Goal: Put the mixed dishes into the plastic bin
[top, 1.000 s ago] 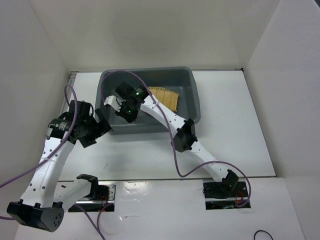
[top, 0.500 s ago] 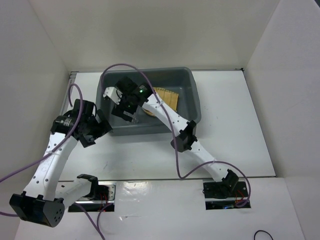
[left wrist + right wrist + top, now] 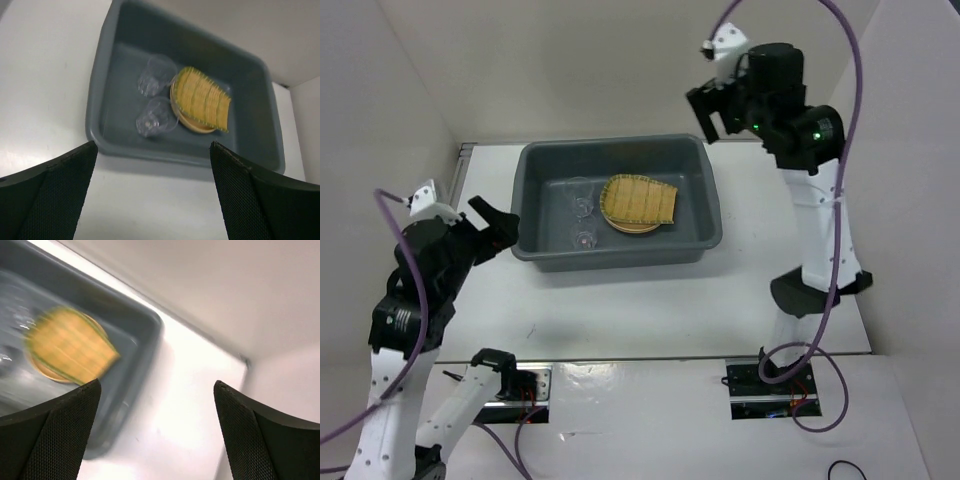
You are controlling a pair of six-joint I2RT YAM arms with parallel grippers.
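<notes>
In the plastic bin, the bamboo tray (image 3: 202,97) mostly hides a plate (image 3: 196,129).

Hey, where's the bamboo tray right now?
In the top view the bamboo tray lies inside the plastic bin, right of centre, resting on a tan plate, with two clear cups just to its left.

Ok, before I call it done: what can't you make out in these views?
- Plates: the top and left wrist views show only part of one tan plate. The bamboo tray covers the rest, so a second plate beneath cannot be confirmed.
- The cups: clear plastic, too faint to tell upright from tipped.
- Right wrist view: blurred, with the bin cut off by the left edge. The cups are unreadable there.
</notes>
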